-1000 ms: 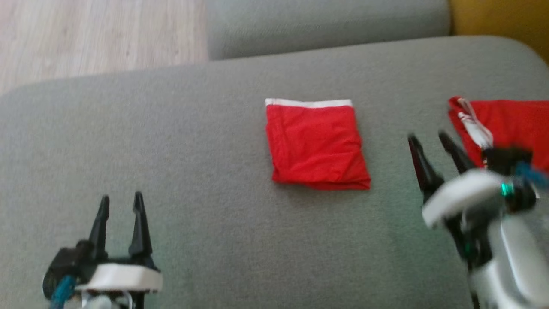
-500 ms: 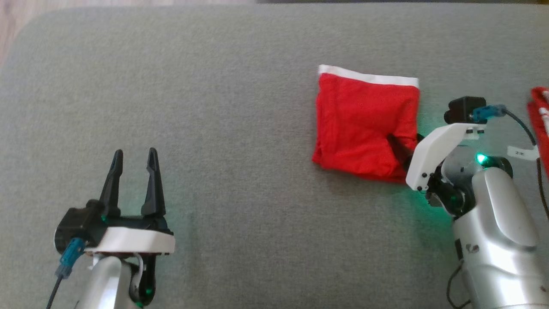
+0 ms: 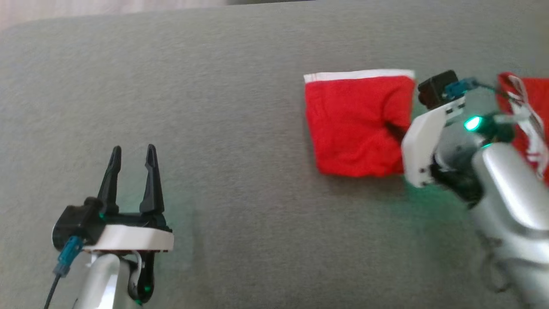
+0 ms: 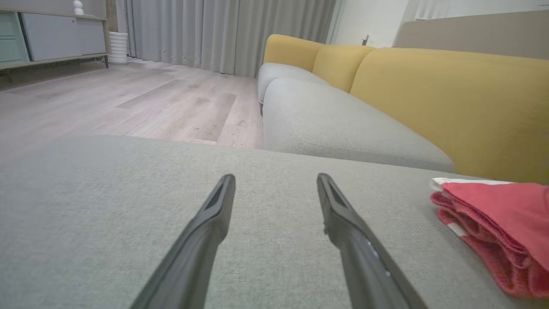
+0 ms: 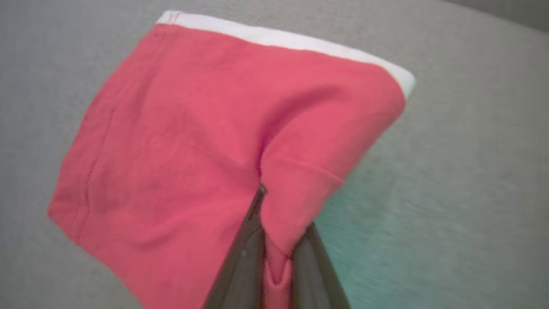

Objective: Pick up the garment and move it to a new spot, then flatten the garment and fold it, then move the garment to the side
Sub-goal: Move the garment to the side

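The garment (image 3: 351, 124) is a folded red square with a white waistband along its far edge, lying on the grey sofa cushion (image 3: 236, 107). My right gripper (image 3: 392, 128) reaches in from the right and is shut on the garment's right edge. In the right wrist view a pinched fold of the garment (image 5: 193, 141) bulges up between the two dark fingers of the right gripper (image 5: 281, 214). My left gripper (image 3: 133, 150) rests open at the lower left, well away from the cloth. In the left wrist view the left gripper (image 4: 276, 178) holds nothing, and the garment (image 4: 506, 223) shows at the right.
A second red cloth (image 3: 521, 107) with white drawstrings lies at the cushion's right edge, behind my right arm. A yellow sofa back (image 4: 450, 98) and another grey seat cushion (image 4: 334, 124) lie beyond. Wooden floor (image 4: 128, 98) stretches past the cushion's far edge.
My right gripper swung in to the garment's right edge and closed on it, bunching the cloth. The head camera shifted. The left gripper moved a little, still open.
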Controlling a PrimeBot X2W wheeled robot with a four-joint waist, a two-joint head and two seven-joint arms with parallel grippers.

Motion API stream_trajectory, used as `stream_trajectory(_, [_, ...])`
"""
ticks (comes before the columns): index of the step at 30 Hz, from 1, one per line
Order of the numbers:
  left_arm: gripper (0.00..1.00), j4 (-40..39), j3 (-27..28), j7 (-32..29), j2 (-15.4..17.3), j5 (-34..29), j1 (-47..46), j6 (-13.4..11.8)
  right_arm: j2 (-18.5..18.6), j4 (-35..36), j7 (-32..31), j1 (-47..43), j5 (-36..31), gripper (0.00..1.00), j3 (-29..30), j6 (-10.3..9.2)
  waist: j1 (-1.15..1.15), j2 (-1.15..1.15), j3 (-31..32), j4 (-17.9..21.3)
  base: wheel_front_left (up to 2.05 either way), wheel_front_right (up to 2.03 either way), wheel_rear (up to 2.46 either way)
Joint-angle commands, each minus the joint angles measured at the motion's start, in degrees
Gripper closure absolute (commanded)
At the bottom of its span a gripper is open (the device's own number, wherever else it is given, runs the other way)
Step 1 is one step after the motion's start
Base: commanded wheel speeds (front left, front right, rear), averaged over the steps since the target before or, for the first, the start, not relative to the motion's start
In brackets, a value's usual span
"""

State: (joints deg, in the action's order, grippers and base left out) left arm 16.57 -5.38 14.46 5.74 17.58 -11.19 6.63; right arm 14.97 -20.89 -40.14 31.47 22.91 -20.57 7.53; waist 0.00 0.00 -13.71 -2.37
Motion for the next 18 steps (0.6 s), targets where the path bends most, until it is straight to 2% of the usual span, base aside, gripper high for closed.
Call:
stream_trajectory(1, [0.0, -1.8, 2.5, 0.5, 0.8, -0.5, -1.0, 0.3, 6.2, 5.8, -1.6, 3.4, 1.6, 1.0, -4.2, -0.04, 0.0, 0.0, 0.8, 3.6, 0.0, 0.0, 0.0])
stream_trajectory(5, [0.0, -2.1, 3.0, 0.5, 1.1, -0.7, -0.9, 0.4, 17.1, 11.1, -3.2, 5.4, 4.5, 1.0, -8.8, -0.04, 0.0, 0.0, 0.6, 7.8, 0.0, 0.0, 0.0])
stream_trajectory(8, [0.0, -2.4, 2.9, 0.5, 1.3, -1.0, -1.4, 0.5, 23.8, 12.6, -2.9, 7.2, 6.1, 1.0, -12.2, -0.04, 0.0, 0.0, -0.6, 10.3, 0.0, 0.0, 0.0])
stream_trajectory(11, [0.0, -2.4, 2.2, 0.5, 1.9, -1.2, -2.6, 0.5, 28.7, 11.4, -1.6, 9.0, 6.6, 1.0, -14.1, -0.04, 0.0, 0.0, -2.5, 12.2, 0.0, 0.0, 0.0])
stream_trajectory(12, [0.0, -2.4, 2.2, 0.5, 1.9, -1.2, -2.6, 0.5, 28.7, 11.4, -1.6, 9.0, 6.6, 1.0, -14.1, -0.04, 0.0, 0.0, -2.5, 12.2, 0.0, 0.0, 0.0])
stream_trajectory(14, [0.0, -2.5, 1.6, 0.5, 2.3, -1.4, -3.6, 0.6, 32.0, 10.3, -0.5, 10.6, 5.6, 1.0, -15.5, -0.04, 0.0, 0.0, -3.8, 12.9, 0.0, 0.0, 0.0])
stream_trajectory(18, [0.0, -2.8, 0.7, 0.3, 3.3, -1.5, -5.5, 0.7, 37.2, 7.4, 4.0, 13.6, 4.1, 1.0, -17.9, -0.04, 0.0, 0.0, -6.8, 13.7, 0.0, 0.0, 0.0])
